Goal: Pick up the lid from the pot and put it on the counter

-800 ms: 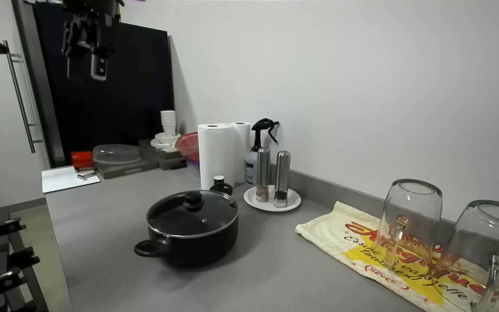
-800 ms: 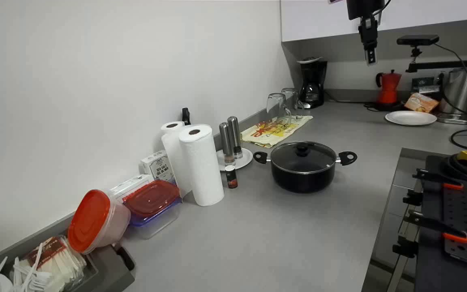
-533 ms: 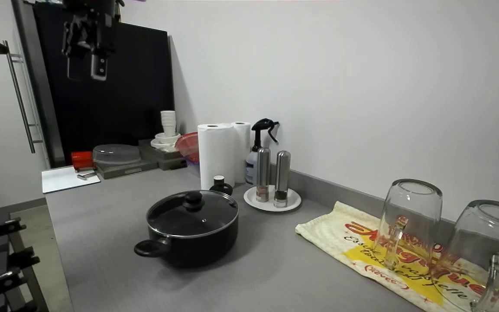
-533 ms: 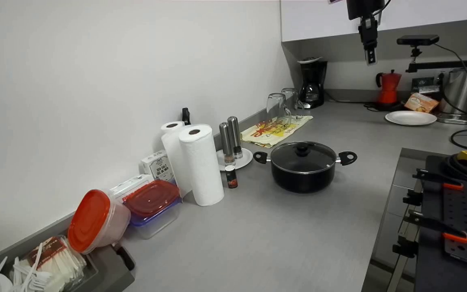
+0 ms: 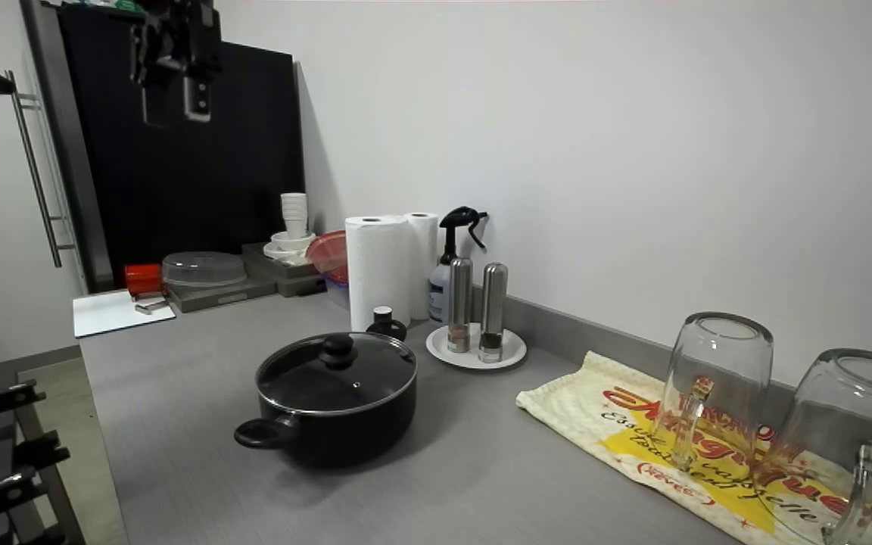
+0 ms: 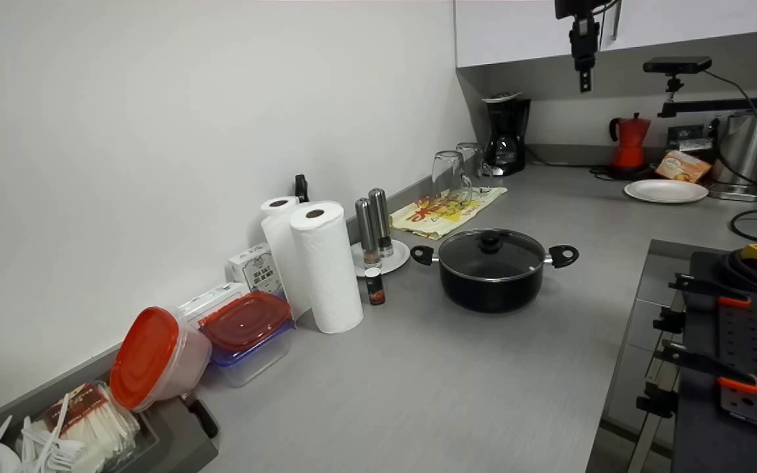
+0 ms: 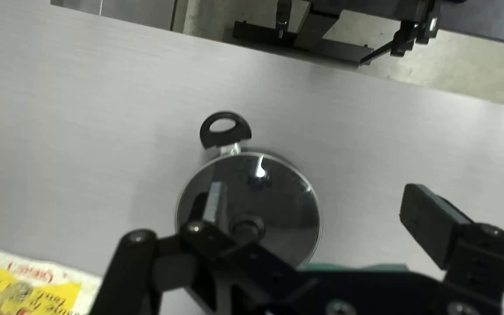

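Note:
The dark glass lid (image 5: pixel 364 378) with its black centre knob sits on the black pot (image 5: pixel 360 439), shown in both exterior views, with the lid (image 6: pixel 497 259) and pot (image 6: pixel 493 294) there too. The pot stands on the grey counter (image 6: pixel 418 394). My gripper (image 5: pixel 175 113) is high above the counter, apart from the lid, and is also seen in an exterior view (image 6: pixel 585 82). In the wrist view, the gripper (image 7: pixel 315 203) is open with nothing between its fingers. Its left finger overlaps the lid (image 7: pixel 278 188) near the knob, and the gripper body hides the lid's lower part.
Paper towel rolls (image 6: pixel 327 276), a small jar (image 6: pixel 374 289) and a white plate with steel shakers (image 5: pixel 515 350) stand beside the pot toward the wall. A patterned cloth (image 5: pixel 580 401) holds upturned glass mugs (image 5: pixel 716 341). Plastic containers (image 6: pixel 148 361) line the wall.
My gripper has risen and shifted sideways, rightward in one view and leftward in another. It stays open. The pot and lid have not moved.

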`<act>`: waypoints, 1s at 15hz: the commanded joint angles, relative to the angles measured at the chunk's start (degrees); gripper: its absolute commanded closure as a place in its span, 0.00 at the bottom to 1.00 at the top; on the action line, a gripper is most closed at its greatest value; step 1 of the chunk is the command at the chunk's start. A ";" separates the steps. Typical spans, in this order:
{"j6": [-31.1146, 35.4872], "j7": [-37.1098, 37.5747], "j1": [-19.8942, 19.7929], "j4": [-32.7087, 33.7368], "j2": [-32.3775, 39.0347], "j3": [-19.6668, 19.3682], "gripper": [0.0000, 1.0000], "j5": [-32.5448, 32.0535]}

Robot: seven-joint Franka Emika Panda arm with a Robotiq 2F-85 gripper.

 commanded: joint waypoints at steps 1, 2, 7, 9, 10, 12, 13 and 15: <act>3.29 1.77 0.10 8.34 4.06 0.92 0.00 -1.21; 5.28 2.25 0.18 10.52 5.32 1.40 0.00 -1.70; 12.86 4.91 0.55 17.91 13.76 3.60 0.00 -3.32; 14.86 5.89 0.61 18.27 17.46 4.09 0.00 -3.52; 15.57 6.21 0.59 17.97 19.22 4.14 0.00 -3.47; 16.47 6.62 0.39 17.60 22.59 3.98 0.00 -3.55; 16.59 6.65 0.24 17.70 24.14 3.78 0.00 -3.50; 16.69 6.70 -0.22 18.25 27.03 3.24 0.00 -3.21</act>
